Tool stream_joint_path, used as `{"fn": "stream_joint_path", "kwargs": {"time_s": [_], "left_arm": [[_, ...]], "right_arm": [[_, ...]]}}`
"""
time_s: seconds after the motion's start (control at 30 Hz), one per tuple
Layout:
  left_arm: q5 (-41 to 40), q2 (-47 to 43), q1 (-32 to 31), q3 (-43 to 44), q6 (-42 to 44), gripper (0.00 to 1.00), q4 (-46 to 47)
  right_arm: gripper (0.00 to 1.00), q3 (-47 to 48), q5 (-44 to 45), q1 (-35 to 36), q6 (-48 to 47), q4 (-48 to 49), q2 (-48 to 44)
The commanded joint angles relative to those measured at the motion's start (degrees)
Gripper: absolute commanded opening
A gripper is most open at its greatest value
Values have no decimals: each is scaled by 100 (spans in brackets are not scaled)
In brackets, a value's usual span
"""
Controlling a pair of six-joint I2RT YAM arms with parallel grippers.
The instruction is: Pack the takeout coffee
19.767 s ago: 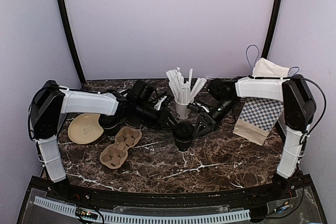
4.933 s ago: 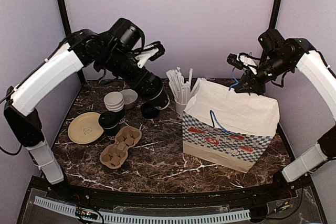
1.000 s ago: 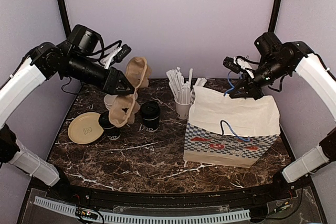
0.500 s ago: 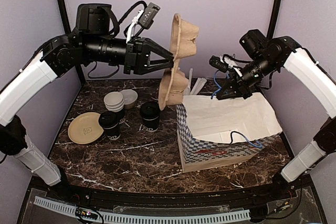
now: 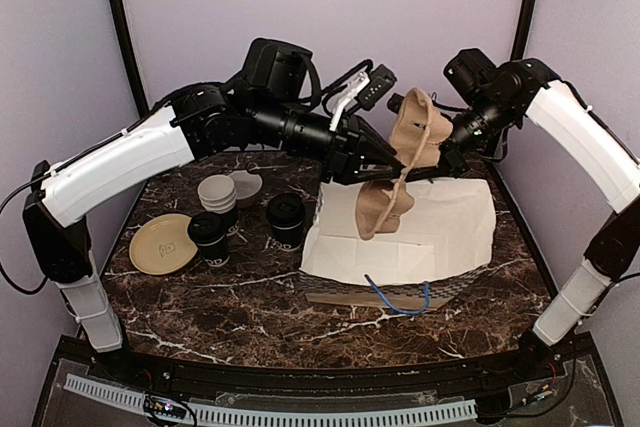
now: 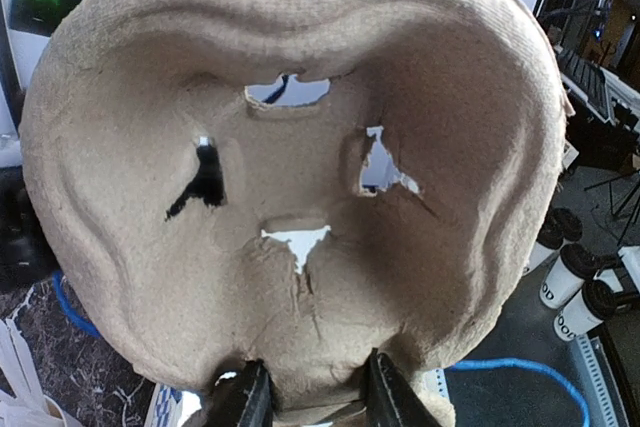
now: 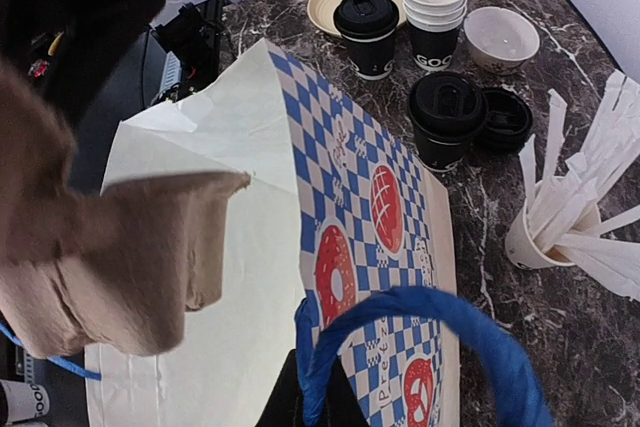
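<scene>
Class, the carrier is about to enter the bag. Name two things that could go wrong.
1. The left gripper pinches the cup carrier by its narrow middle, so it hangs on edge and may snag the mouth of the paper bag.
2. The right gripper holds just one blue handle; the bag could sag shut or tip.

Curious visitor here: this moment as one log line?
left gripper: holds cup carrier over bag | right gripper: shut on blue handle

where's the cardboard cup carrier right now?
Top view, right of centre: the cup carrier hangs on edge, pinched at its narrow middle by the left gripper, above the tilted paper bag and close beside the right gripper.
</scene>
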Motion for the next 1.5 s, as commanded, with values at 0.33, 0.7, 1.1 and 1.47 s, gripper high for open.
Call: {"fn": "stream_joint_path", "kwargs": {"time_s": [0.33,0.7,1.1,1.47], "left_arm": [[-968,-309,-599,257,753,35,-1452],[-1969,3,-824,463,610,34,-3073],[-2233,330,-839,476,786,32,-3239],[-2221,1202,-379,753,743,26,-3385]], "right_arm": [[0,534,-642,751,524,-102,441],[7,1220,334,845,1113,343,1176],[23,1305,508,344,1052,333,1234],[50,1134,607,286,978,432,764]]}}
